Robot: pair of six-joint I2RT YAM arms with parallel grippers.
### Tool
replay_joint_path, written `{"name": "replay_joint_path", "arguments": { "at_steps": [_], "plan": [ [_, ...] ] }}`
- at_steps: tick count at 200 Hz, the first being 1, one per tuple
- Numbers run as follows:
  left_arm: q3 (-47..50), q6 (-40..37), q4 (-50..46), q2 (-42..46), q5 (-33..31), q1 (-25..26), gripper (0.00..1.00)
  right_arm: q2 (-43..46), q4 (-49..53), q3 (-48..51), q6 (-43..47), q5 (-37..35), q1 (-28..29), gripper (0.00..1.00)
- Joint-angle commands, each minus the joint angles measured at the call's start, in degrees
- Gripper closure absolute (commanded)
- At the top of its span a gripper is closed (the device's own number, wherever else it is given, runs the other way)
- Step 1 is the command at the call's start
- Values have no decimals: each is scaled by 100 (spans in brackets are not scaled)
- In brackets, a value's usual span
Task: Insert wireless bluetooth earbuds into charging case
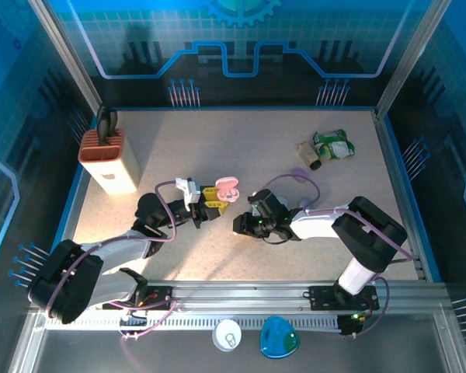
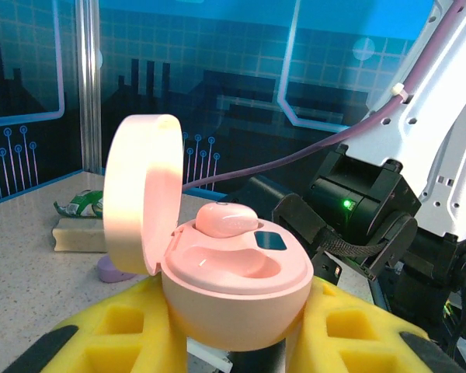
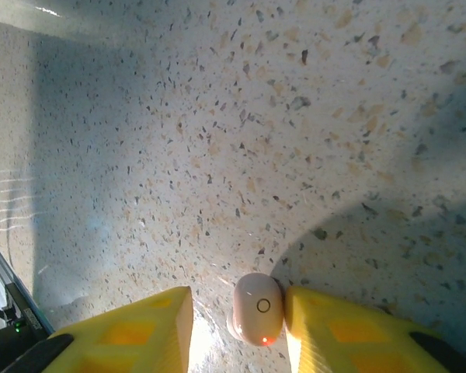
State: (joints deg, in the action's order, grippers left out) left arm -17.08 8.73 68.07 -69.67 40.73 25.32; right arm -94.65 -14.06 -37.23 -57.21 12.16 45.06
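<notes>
Top external view showed the left pincer (image 1: 211, 200) clamped on the open pink charging case (image 1: 228, 186). The right pincer (image 1: 243, 225) was low over the speckled desk (image 1: 241, 140), just beside it.

Left wrist view showed the seated earbud (image 2: 227, 218) in the case held between that pincer's fingers, with the neighbouring socket empty.

Right wrist view showed the loose earbud (image 3: 258, 307) lying on the desk between partly open jaws. It touched one finger and stood apart from the other, so it was not yet gripped.

The job looked about half done, with gripping, lifting and seating this bud left. Blue-lit panelled walls enclosed the pale, gritty desk.
</notes>
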Motion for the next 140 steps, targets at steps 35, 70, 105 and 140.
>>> {"name": "replay_joint_path", "arguments": {
  "at_steps": [35,70,105,140],
  "plan": [
    [39,-10,221,89,-13,-29,74,-270,-43,-192,-62,48,53,71],
    [47,-26,200,96,-15,-27,74,-404,-52,-209,-71,32,33,76],
    [61,-121,154,103,-111,-28,74,-212,107,-222,62,-123,13,80],
    [82,-335,48,98,-391,-31,75,263,584,-235,277,-547,-18,81]
  ]
}}
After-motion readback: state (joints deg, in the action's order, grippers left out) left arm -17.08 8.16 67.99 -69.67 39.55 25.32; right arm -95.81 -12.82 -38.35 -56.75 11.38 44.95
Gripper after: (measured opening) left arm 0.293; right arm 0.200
